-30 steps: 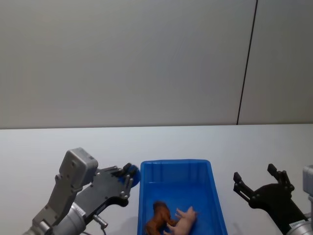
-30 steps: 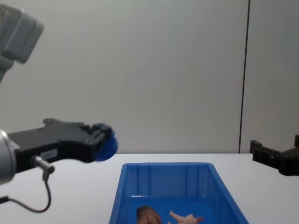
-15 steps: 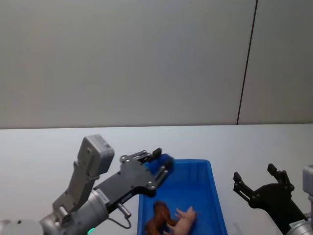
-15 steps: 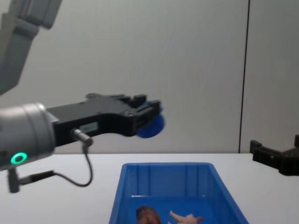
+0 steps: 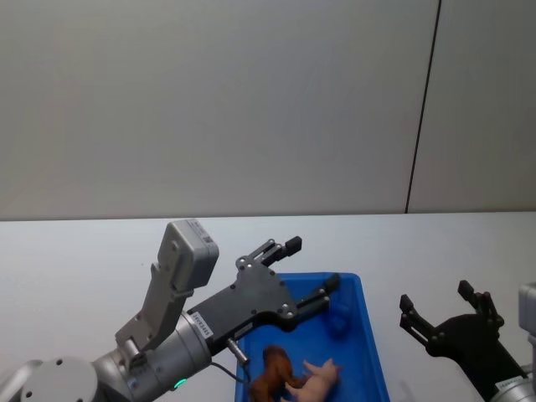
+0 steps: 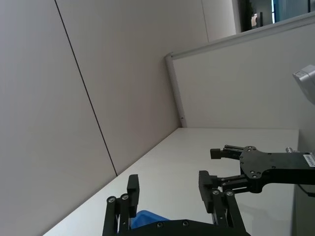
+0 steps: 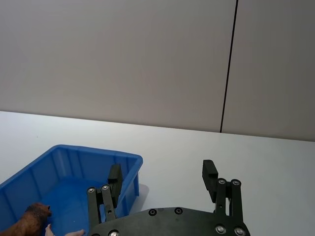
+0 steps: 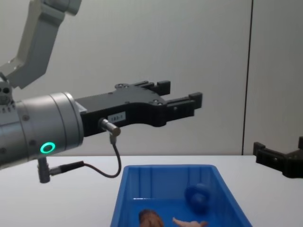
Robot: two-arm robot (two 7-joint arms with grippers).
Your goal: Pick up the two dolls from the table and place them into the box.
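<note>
Three dolls lie in the box [image 5: 368,343]: blue doll [image 5: 338,320] just below the left gripper [image 5: 311,270], whose jaws are spread empty, with brown doll [image 5: 270,373] and pink doll [image 5: 314,377] nearer its wrist. Right gripper [image 5: 440,314] waits beside the box, jaws apart, empty. Placing looks done.

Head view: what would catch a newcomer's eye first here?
The left gripper hangs over the blue box with its fingers spread and empty. Below it, a round blue doll sits inside the box near the far end, beyond a brown doll and a pink doll.
</note>
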